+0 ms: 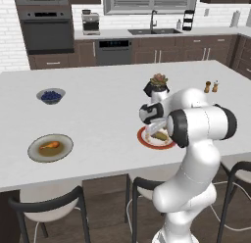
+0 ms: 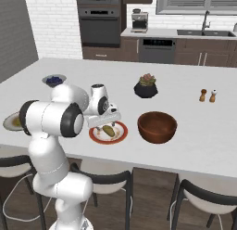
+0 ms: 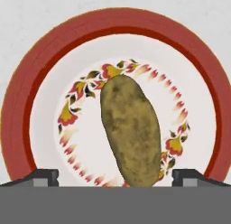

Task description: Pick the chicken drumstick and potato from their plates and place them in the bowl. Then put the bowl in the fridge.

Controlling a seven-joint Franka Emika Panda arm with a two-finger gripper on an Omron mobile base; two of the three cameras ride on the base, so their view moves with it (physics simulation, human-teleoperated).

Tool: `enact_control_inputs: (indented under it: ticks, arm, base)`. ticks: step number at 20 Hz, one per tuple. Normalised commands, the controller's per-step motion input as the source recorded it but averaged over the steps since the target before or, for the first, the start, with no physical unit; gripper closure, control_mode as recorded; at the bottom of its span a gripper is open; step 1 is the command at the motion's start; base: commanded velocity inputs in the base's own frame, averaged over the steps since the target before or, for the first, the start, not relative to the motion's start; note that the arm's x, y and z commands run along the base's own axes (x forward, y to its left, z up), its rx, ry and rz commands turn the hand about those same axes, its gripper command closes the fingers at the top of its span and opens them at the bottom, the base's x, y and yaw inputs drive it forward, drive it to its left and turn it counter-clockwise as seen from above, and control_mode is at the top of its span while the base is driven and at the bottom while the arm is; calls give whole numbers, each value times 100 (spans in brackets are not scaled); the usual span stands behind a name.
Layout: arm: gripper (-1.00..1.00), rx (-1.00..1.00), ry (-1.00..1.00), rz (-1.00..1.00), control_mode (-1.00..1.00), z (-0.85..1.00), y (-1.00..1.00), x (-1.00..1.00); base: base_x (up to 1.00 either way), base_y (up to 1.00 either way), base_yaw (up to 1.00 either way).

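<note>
Now the claw (image 3: 115, 177) hangs spread wide and empty just above the red-rimmed plate (image 3: 18, 114), its tips either side of the potato (image 3: 131, 133), which stretches toward 12 o'clock.

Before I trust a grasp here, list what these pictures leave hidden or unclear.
- Left base view: the robot's forearm covers part of the red-rimmed white plate and at most a small part of the oblong olive-brown potato.
- Left base view: the arm blocks where the dark wooden bowl stands.
- Right base view: the arm hides most of the grey-olive plate.
- Hand view: the potato's near end is cut off; contact with the hand is unreadable.
</note>
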Motion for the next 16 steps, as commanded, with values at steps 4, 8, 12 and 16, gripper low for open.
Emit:
enact_control_inputs:
  ticks: [4,8,12,16]
  arm:
    - [-100,-1,0,1,-100,-28,0,23]
    - [-100,0,0,1,-100,-30,0,15]
    - [-100,0,0,2,-100,-27,-2,18]
    - [-100,0,0,2,-100,-20,0,0]
  base:
    - [0,0,0]
    - [0,0,0]
    - [0,0,0]
    - [0,0,0]
